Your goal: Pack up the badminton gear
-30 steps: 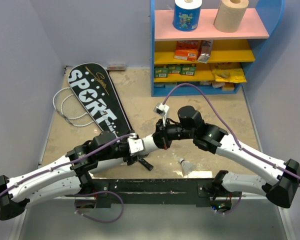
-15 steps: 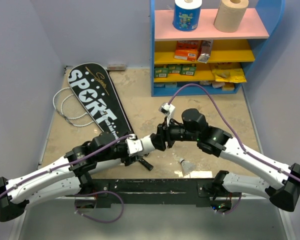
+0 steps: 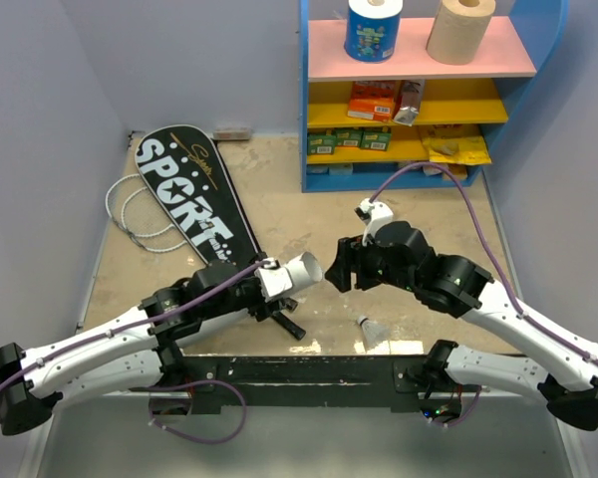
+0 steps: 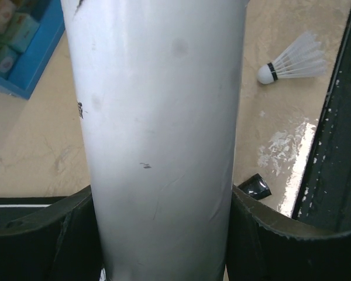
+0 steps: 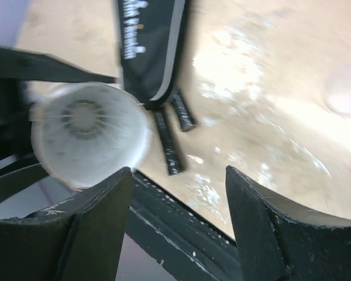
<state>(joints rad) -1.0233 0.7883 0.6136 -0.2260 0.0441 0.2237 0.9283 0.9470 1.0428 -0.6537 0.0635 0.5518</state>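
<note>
The black "SPORT" cover [image 3: 184, 194] lies at the far left of the bench [image 3: 289, 189], with a white cord looped beside it. The left gripper [image 3: 269, 286] has its jaws clamped on the white tube [image 3: 297, 272] above the near bench. The right gripper [image 3: 341, 267] faces the tube's mouth, jaws apart and empty. A shuttlecock [image 3: 369, 329] lies near the front edge.

The tube [image 3: 297, 272] is gripped in the left pincer [image 4: 161, 202], right of the cover [image 3: 189, 199]; 1 shuttlecock [image 3: 369, 330] is laid on the desk [image 3: 279, 189] nearby.

Robot lab mock-up, enclosed tabletop [image 3: 299, 214], plain lilac walls [image 3: 209, 60], small blue stocked shelf [image 3: 304, 100]
</note>
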